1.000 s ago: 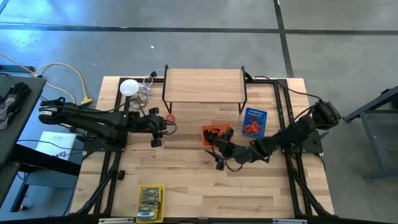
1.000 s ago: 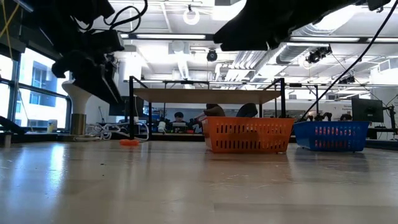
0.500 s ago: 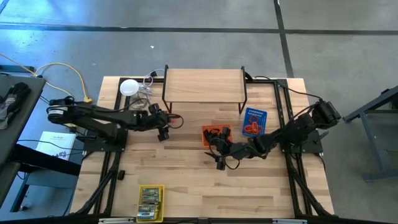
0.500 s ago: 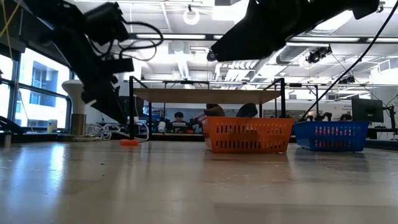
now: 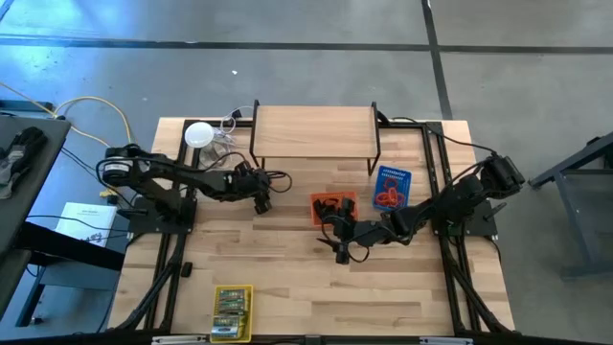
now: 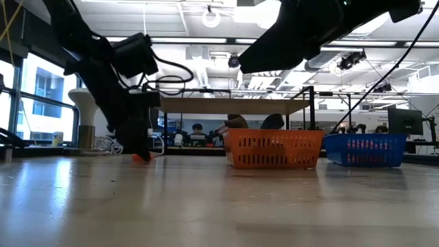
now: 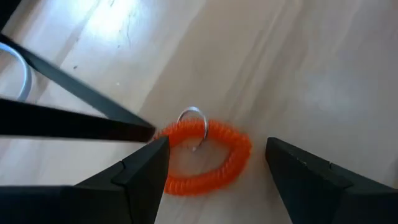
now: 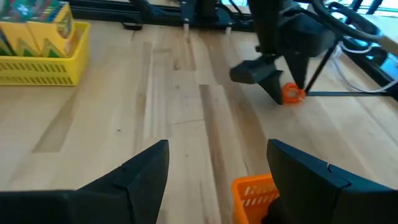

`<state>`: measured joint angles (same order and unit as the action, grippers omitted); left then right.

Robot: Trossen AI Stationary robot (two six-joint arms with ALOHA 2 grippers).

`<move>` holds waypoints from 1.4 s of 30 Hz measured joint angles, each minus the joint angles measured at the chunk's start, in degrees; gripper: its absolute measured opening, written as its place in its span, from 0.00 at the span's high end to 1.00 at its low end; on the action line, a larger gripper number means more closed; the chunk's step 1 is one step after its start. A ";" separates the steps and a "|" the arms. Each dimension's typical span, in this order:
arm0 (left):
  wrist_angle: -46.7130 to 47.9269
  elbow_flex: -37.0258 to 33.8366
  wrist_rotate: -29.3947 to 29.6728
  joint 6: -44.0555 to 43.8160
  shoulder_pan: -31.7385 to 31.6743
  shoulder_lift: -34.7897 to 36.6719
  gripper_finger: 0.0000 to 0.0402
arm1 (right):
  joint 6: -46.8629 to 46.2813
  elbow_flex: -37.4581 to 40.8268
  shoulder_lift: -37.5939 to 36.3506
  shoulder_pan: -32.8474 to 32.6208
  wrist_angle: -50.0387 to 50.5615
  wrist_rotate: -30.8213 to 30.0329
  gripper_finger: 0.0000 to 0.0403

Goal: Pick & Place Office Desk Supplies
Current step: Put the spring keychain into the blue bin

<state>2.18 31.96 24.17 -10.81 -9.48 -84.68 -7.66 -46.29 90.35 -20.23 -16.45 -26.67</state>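
Note:
An orange-red coiled band [image 7: 205, 155] with a small metal ring lies flat on the table near the shelf's left leg; it also shows in the low view [image 6: 142, 157]. My left gripper [image 7: 214, 146] is open and low over the table, pointing down, with one finger on each side of the band [image 5: 262, 199]. My right gripper [image 5: 341, 253] is open and empty, above the table beside the orange basket [image 5: 332, 206], which holds black clips. The blue basket [image 5: 391, 189] holds red bands. The yellow basket [image 5: 232, 311] holds yellow-green packs. My left gripper has one fingertip [image 7: 155, 146] right at the band's edge [image 7: 166, 135]; I cannot tell whether it touches. The other finger [image 7: 292, 162] stands clear of the band. The band lies flat on the table.
A wooden shelf on black legs [image 5: 314, 134] stands at the far middle of the table. A white round disc [image 5: 198, 134] and loose cables sit at the far left. Bare tabletop lies at the near middle [image 5: 326, 297]. People sit in the room behind [image 6: 197, 130].
My left gripper has gone toward the table's right and far edges and come down to the table, so that its open fingers now stand on either side of the band. The band has stayed where it was.

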 joint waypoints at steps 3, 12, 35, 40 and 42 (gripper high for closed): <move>-1.39 0.20 0.04 -1.83 -0.73 -2.31 0.35 | -0.24 0.00 0.00 -0.02 -0.02 1.77 0.36; -1.13 0.21 -0.41 -7.77 -1.07 -5.02 0.40 | -2.75 0.01 0.00 -0.02 -0.04 3.28 0.36; -2.30 -0.08 -3.74 -17.04 6.80 -4.20 0.97 | -5.46 0.01 0.00 -1.60 -2.71 3.28 0.36; -4.95 -0.15 -5.81 -15.72 11.92 -0.15 0.98 | -6.27 -0.01 0.00 -1.57 -2.76 3.28 0.36; -6.61 -0.05 -7.01 -15.56 13.33 2.41 0.98 | -6.27 0.00 0.00 -1.59 -3.35 3.34 0.36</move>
<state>-4.43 31.91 17.16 -26.37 3.85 -82.27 -13.93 -46.29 90.35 -21.82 -19.80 -23.34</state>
